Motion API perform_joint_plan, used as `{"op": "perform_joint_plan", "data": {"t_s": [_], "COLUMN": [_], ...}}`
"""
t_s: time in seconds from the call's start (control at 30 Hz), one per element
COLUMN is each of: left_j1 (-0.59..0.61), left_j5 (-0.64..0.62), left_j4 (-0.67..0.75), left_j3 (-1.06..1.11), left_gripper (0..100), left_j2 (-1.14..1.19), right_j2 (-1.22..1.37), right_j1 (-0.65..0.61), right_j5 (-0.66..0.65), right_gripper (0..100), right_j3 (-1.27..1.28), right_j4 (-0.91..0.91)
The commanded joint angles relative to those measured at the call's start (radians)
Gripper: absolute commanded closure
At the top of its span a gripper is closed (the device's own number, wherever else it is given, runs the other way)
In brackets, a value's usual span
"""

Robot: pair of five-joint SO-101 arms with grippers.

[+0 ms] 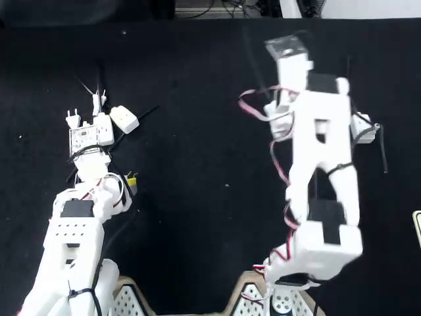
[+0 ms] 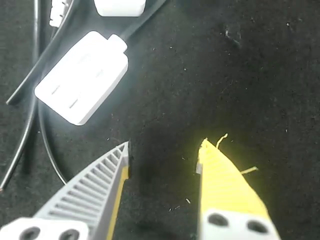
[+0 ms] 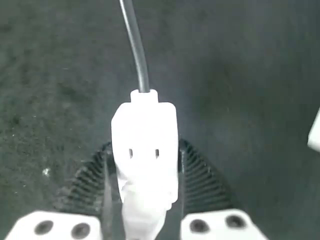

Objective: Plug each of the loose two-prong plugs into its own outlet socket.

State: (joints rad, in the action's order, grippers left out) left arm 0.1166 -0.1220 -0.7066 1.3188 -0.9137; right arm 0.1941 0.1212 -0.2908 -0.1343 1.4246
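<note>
right gripper [image 3: 145,152] was clamped on a white moulded two-slot socket [image 3: 144,125] with a black cord, carrying it above the table. left gripper [image 2: 165,149] sat jaws apart and empty, just beside a flat white plastic socket block [image 2: 82,77].

Quantities: arm [image 1: 72,243] [image 1: 322,164], two; plug [image 1: 73,120] [image 1: 97,102], two, far left; socket [image 1: 123,118] [image 3: 145,145], four, two left, two right.
</note>
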Motion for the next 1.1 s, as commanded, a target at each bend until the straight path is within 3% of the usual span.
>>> {"op": "perform_joint_plan", "data": {"t_s": [0.0,0.37,0.6,0.93,1.07], "left_j1": [0.002,-0.002,-0.002,0.007,0.007], "left_j5": [-0.012,-0.014,-0.014,-0.012,-0.011], "left_j4": [0.014,0.014,0.014,0.015,0.048], "left_j3": [-0.018,-0.019,-0.019,-0.019,-0.010], "left_gripper": [78,78,78,78,78], "left_j2": [-0.028,-0.028,-0.029,-0.029,-0.029], "right_j2": [0.110,0.539,0.763,0.961,0.978], "right_j1": [0.046,0.226,0.275,0.278,0.302], "right_j5": [0.032,0.028,-0.089,-0.044,-0.086], "right_gripper": [98.8,98.8,98.8,98.8,98.8], "right_j3": [-0.223,-0.808,-1.112,-1.201,-1.202], "right_j4": [0.089,0.292,0.321,0.315,0.287]}}
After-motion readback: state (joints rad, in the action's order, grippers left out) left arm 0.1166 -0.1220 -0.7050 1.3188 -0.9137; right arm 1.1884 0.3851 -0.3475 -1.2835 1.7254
